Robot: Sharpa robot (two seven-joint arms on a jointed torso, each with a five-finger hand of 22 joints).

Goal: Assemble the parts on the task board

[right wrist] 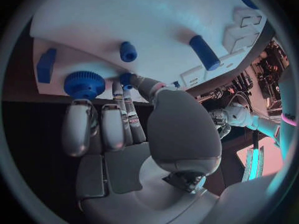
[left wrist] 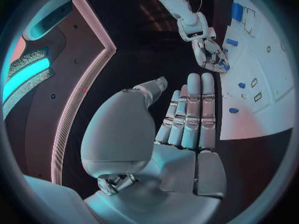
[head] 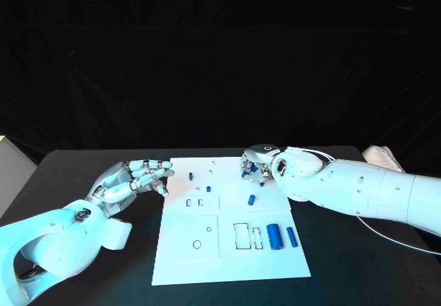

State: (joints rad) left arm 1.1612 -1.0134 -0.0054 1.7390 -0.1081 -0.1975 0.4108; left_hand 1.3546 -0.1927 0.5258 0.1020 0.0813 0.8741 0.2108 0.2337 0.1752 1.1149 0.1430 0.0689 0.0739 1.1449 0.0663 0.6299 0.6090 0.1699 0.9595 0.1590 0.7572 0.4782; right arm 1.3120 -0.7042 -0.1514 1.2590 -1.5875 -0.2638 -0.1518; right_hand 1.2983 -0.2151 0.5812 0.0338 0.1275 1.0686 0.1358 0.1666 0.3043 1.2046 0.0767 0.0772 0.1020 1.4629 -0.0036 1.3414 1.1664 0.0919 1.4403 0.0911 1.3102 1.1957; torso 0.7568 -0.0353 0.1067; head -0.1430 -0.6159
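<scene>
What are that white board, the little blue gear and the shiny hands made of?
The task board looks like matte white plastic: flat, even, no glare. The blue gear seems moulded or printed plastic, dull and uniformly coloured with crisp teeth. The right hand and left hand look like silvery metal or metallic-coated plastic, with soft sheen; which one, the pictures cannot settle.

Head camera overlooks task board [head: 230, 255], wrist cameras close behind hands, seemingly sharing it
</scene>
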